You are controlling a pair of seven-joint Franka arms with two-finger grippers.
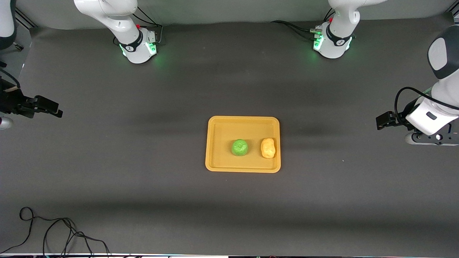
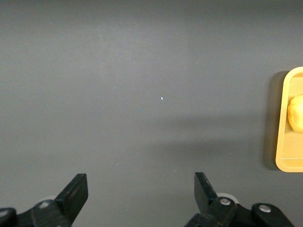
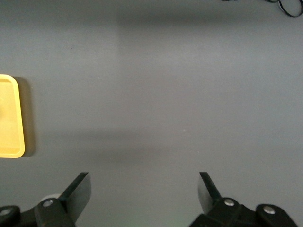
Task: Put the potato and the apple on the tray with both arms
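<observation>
The orange-yellow tray (image 1: 222,132) lies mid-table. The green apple (image 1: 239,147) and the yellow-tan potato (image 1: 268,148) both rest in it, side by side and apart, the potato toward the left arm's end. My left gripper (image 1: 383,121) is open and empty, off at the left arm's end of the table. Its wrist view shows its open gripper (image 2: 141,182) over bare mat, with the tray's rim (image 2: 283,163) and part of the potato (image 2: 296,113) at the edge. My right gripper (image 1: 53,109) is open and empty at the right arm's end. Its wrist view shows its gripper (image 3: 144,182) over bare mat and a corner of the tray (image 3: 9,118).
A loose black cable (image 1: 53,233) lies on the mat near the front edge toward the right arm's end; it also shows in the right wrist view (image 3: 289,7). The two arm bases (image 1: 138,44) (image 1: 331,41) stand along the table's robot side.
</observation>
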